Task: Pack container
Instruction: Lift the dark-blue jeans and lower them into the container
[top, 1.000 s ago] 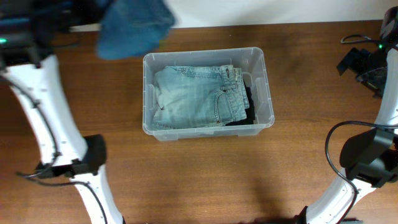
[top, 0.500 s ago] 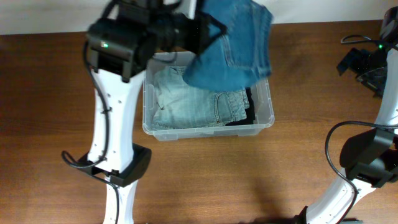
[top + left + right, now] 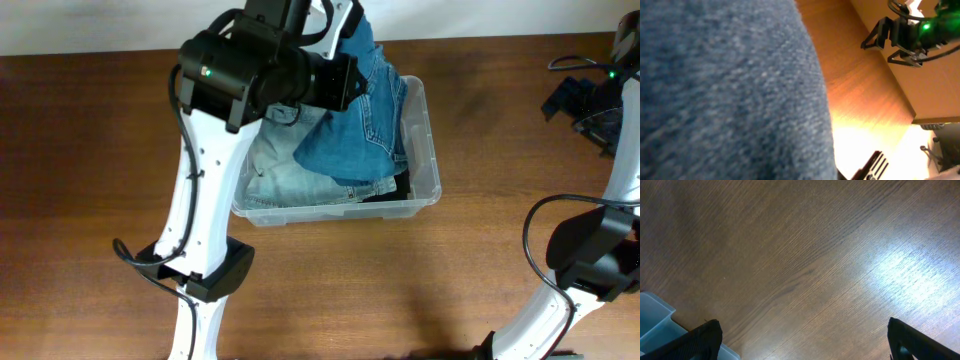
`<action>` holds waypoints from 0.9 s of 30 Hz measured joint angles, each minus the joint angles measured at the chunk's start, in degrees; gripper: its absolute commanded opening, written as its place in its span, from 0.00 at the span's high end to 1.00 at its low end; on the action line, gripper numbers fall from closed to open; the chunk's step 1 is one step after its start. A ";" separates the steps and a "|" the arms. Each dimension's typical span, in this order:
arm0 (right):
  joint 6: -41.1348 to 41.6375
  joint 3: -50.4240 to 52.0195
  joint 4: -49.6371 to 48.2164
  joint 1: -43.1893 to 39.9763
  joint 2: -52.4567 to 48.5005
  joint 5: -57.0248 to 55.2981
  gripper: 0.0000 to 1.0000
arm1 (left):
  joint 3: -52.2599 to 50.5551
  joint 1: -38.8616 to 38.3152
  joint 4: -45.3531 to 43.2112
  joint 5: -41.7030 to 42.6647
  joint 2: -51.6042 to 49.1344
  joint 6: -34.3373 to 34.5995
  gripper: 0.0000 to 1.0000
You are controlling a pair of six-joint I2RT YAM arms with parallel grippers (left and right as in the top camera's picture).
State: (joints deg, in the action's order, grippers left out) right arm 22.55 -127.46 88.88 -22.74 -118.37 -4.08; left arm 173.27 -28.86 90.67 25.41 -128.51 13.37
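Left pincer (image 3: 347,34): closed on a length of dark denim (image 3: 360,120). Its fingers were hidden by the cloth in the left wrist view, but showed in front of it in the overhead view. It stood above the far edge of the container (image 3: 330,212), and the denim hung from it down into the right half. Right pincer (image 3: 805,347): wide open with nothing between its fingers, over bare table (image 3: 460,280), well apart from the container on the right.

Only the overhead view showed the container whole, at mid-table, with the left arm crossing its left half. The left wrist view showed little but blue weave, with a strip of table and the right arm beyond it. The right wrist view caught one corner of the container at its lower left edge.

Container: clear plastic, rectangular, with rounded corners and a rolled rim. Folded pale jeans (image 3: 285,180) lay inside. Something black (image 3: 402,186) sat against the right wall, partly under the denim.
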 measured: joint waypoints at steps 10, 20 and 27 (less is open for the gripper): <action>0.00 0.00 0.00 0.00 0.00 0.00 0.01 | -1.97 -1.57 -7.10 -0.28 -0.09 3.63 0.99; -0.04 0.00 0.02 0.00 0.00 0.00 0.02 | -11.41 -2.49 -9.38 1.57 -0.09 5.07 0.99; 0.00 0.00 0.00 0.00 0.00 0.00 0.02 | -13.70 -3.43 -13.38 4.24 -0.09 5.40 0.99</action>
State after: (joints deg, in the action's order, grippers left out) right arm 22.55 -127.46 88.88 -22.74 -118.37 -4.08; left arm 159.57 -32.29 77.30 29.65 -128.60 18.76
